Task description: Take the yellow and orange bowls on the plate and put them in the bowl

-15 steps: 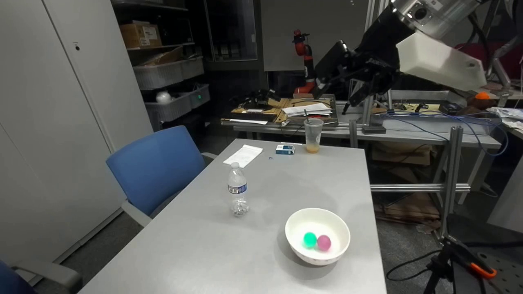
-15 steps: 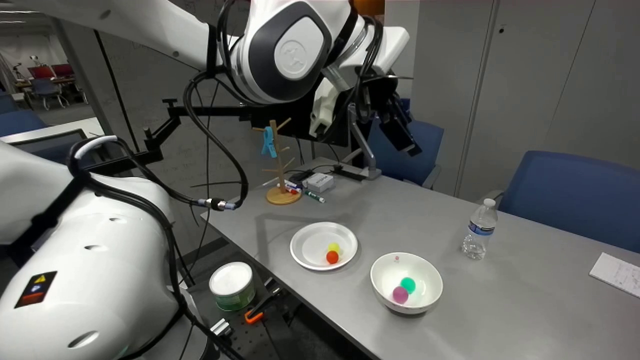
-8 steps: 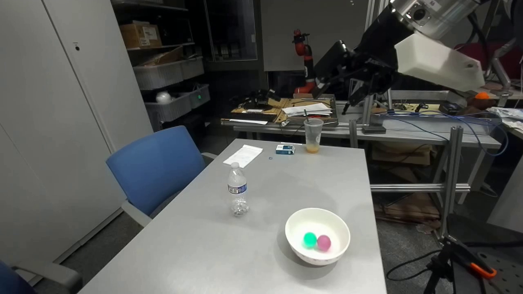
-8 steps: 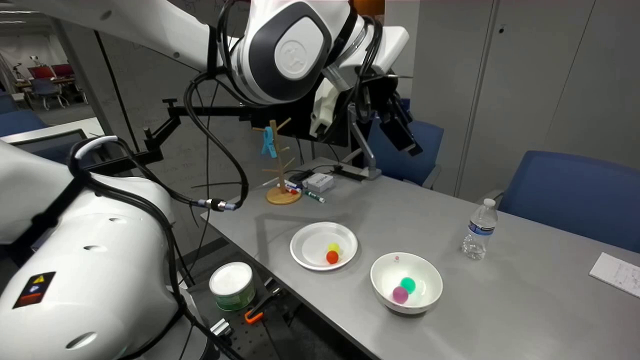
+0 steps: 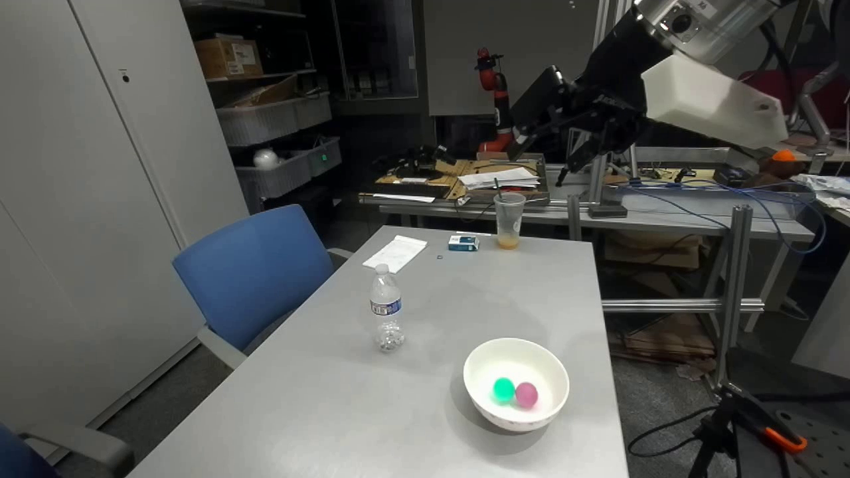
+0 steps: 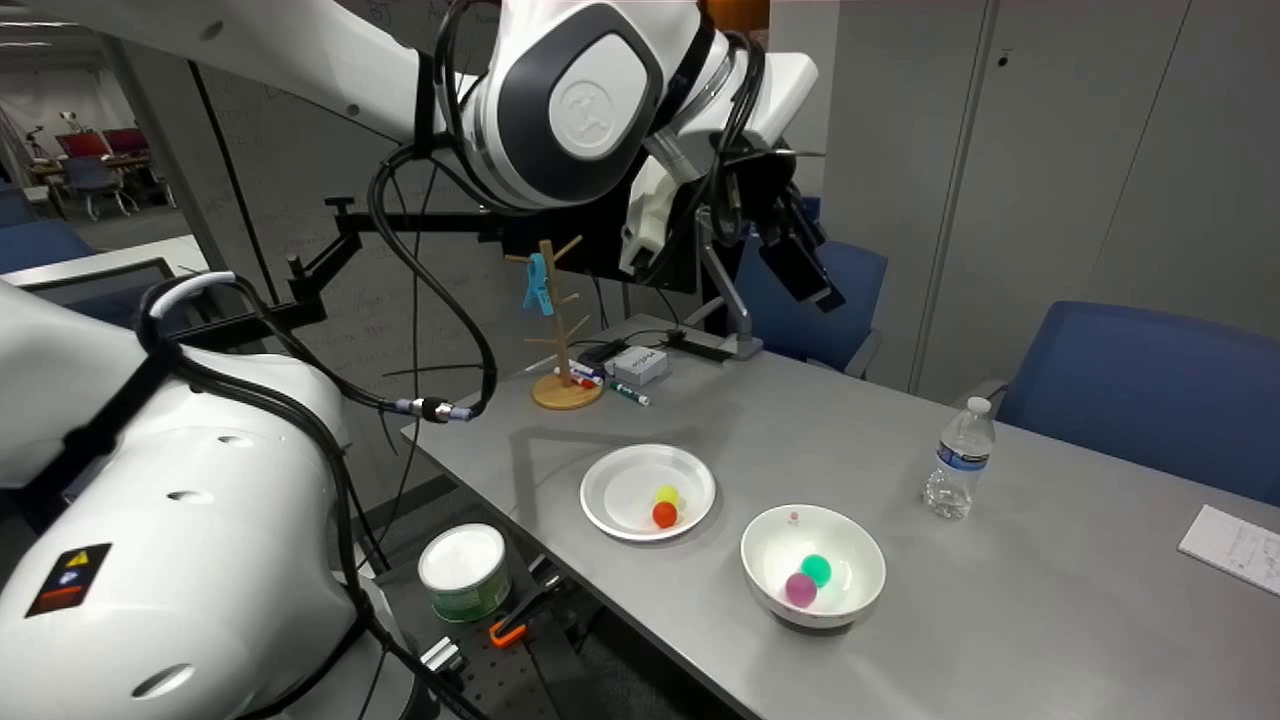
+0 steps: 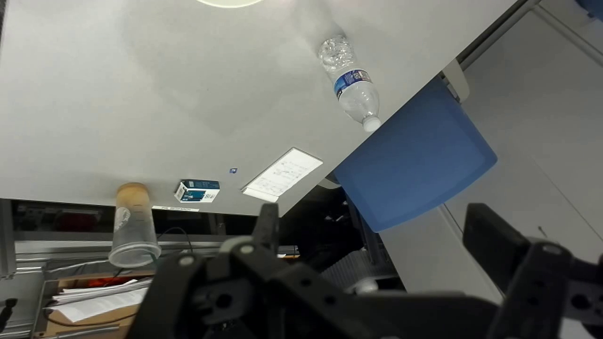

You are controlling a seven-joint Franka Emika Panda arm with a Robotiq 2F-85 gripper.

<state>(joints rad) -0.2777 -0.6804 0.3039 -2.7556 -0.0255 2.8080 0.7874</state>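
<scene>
A yellow ball (image 6: 667, 495) and an orange ball (image 6: 664, 515) lie together on the white plate (image 6: 615, 485). The plate shows only in this exterior view. The plain white round bowl (image 5: 514, 358) stands on the table and holds a green ball (image 5: 503, 390) and a pink ball (image 5: 526, 395). The bowl (image 6: 855, 555) also shows in an exterior view; in the wrist view only its rim (image 7: 229, 4) shows at the top edge. My gripper (image 5: 548, 156) is high above the table, apart from everything. In the wrist view the gripper (image 7: 372, 226) has its fingers wide apart with nothing between them.
A clear water bottle (image 5: 387, 309) stands upright near the bowl. A cup (image 5: 509, 222), a small box (image 5: 463, 243) and a notepad (image 5: 396, 253) are at one table end. A wooden stand (image 6: 565, 390) with a blue clip, markers and a box (image 6: 638, 365) are at the other.
</scene>
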